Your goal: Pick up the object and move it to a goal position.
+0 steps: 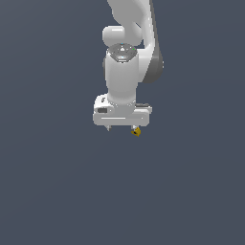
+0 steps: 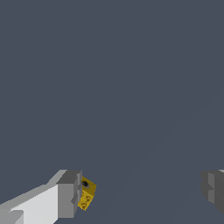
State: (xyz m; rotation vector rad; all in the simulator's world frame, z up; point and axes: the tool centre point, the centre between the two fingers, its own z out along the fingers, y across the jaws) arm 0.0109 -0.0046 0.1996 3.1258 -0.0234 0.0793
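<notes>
The object [image 1: 137, 131] is a tiny mustard-yellow blocky piece with dark spots. In the exterior view it sits right at the tip of the finger on that view's right. In the wrist view the object [image 2: 86, 194] lies against the inner face of one finger [image 2: 69, 197], while the other finger [image 2: 213, 189] is far from it. My white gripper [image 1: 122, 128] points straight down and is open, with its jaws wide apart; in the wrist view the gripper [image 2: 142, 192] has the object and bare floor between the fingers. I cannot tell whether the object rests on the floor.
A plain dark grey-blue floor [image 1: 57, 191] fills both views. The white arm [image 1: 124, 62] rises above the gripper to the top of the exterior view. No goal marker shows.
</notes>
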